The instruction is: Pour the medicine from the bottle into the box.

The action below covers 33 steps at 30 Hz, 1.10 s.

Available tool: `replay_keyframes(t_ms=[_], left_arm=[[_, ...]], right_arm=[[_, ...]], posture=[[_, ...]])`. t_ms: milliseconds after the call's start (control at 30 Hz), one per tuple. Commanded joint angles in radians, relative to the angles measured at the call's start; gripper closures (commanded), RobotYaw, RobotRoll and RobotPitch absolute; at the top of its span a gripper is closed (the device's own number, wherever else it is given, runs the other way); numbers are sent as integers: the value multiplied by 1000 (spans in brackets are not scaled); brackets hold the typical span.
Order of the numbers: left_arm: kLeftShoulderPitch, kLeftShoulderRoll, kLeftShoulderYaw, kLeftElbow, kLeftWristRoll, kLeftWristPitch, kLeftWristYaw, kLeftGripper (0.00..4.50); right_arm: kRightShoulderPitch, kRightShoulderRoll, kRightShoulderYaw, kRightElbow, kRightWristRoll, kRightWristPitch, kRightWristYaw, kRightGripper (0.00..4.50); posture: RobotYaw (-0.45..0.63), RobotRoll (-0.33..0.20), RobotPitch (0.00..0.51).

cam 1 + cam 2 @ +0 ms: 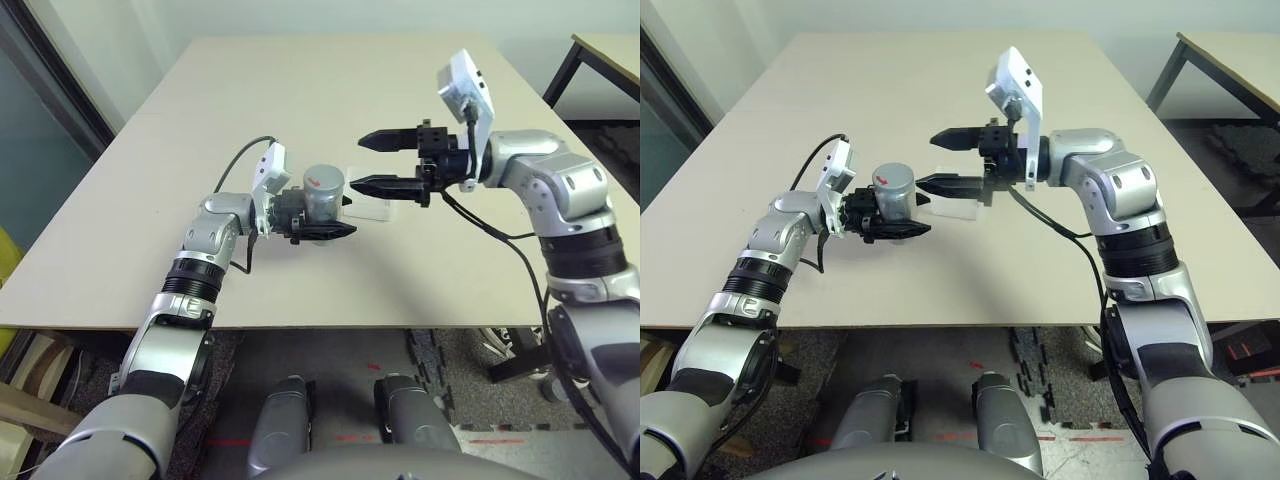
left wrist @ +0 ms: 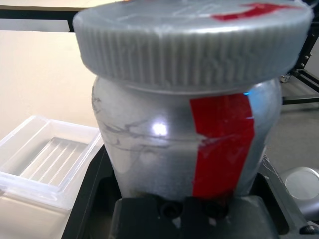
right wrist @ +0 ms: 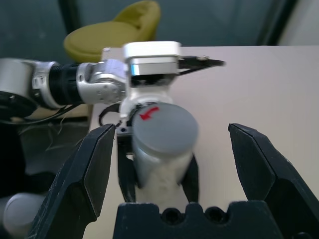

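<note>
1. Beige and bare apart from the task's things, the table (image 1: 300,90) stood in a room with a yellow-green chair (image 3: 114,27) behind the robot's left arm and another table's dark legs off to the right.
2. The left gripper (image 1: 325,228) was clamped on the bottle (image 1: 322,192), held upright above the table with its grey cap (image 2: 194,42) on; a red mark sat on top of the cap.
3. The right gripper (image 1: 385,160) hung with its fingers spread wide and nothing between them, pointing at the bottle from just beside and slightly above it.
4. The box (image 2: 47,162) lay flat on the table just to the right of the bottle, partly hidden behind the right gripper's lower finger in the head views; it looked empty, and no medicine could be seen.
5. Likely risk: the right fingers could close off-centre on the cap, since they stood higher than it, and slip on the ribbed rim.
6. A hard twist might turn the whole bottle in the left grip, which held it low on the body.
7. Once opened, tilting too fast or off to one side of the shallow box could send the tiny piece bouncing onto the table.
</note>
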Motion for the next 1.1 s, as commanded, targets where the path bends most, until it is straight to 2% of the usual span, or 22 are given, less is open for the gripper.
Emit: replay_keyframes(t_ms=[33,433,1000,1100], left_arm=[[0,-2,-8,-13,4,-5,2,1752],[9,-5,-15,-28,6,-8,4,1752],[17,-9,-14,-45,1,2,7,1752],[18,-8,-14,-47,1,3,7,1752]], right_arm=[[-16,10,45,-5,-22,-20,12,0],[-43,54,81,48,-61,-51,8,0],[-45,87,69,94,-71,-56,6,0],[-42,89,66,92,-65,-48,7,583]], posture=[[-118,0,39],[-112,0,32],[-110,0,38],[-110,0,38]])
